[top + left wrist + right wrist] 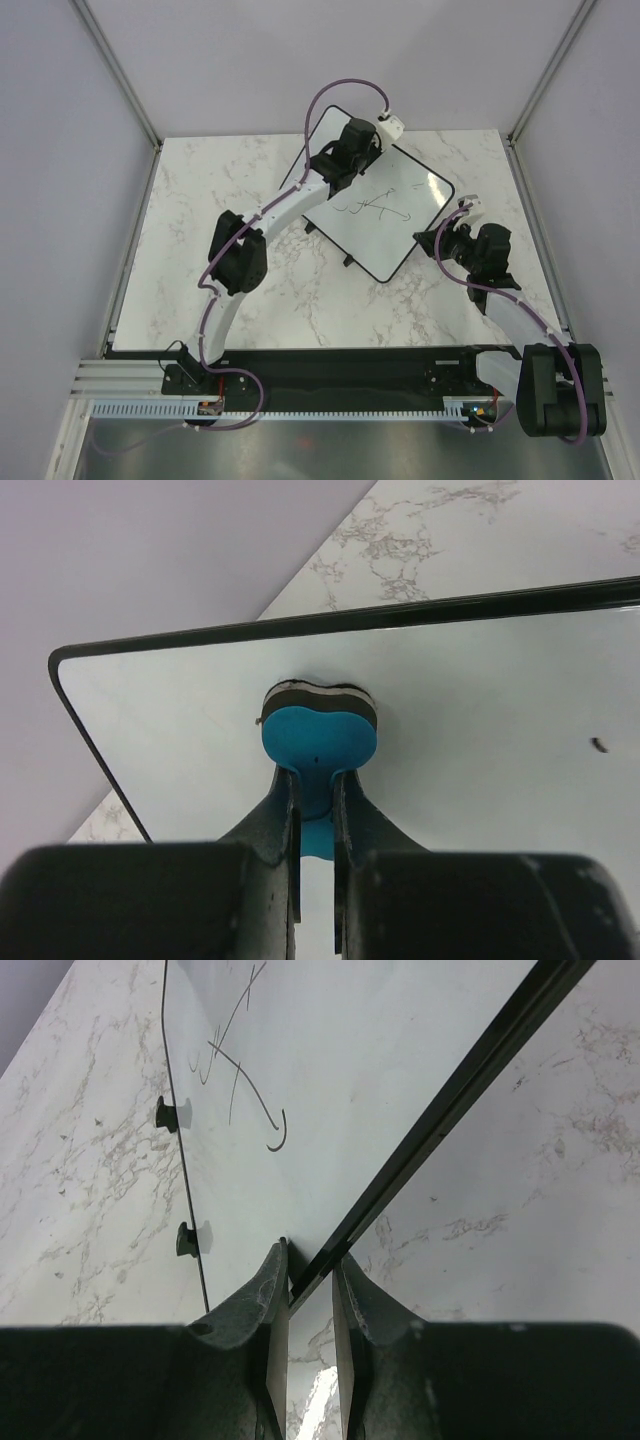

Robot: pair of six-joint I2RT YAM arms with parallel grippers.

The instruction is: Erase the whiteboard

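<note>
The whiteboard [390, 225] lies tilted on the marble table, with dark marker scribbles [372, 207] near its middle. My left gripper [352, 152] is over the board's far left corner, shut on a blue bone-shaped eraser [320, 735] whose dark felt end presses on the white surface [480, 700]. A small dark mark [598, 745] shows to the right of the eraser. My right gripper [447, 240] is at the board's right edge. In the right wrist view its fingers [270, 1280] are closed around the thin black frame [450, 1100]. The scribbles [240, 1070] lie beyond.
The marble table [200, 220] is edged by grey walls and metal posts. Two small black feet [165, 1113] stick out from the board's near edge. The left arm's purple cable [335, 95] arches over the board's far corner.
</note>
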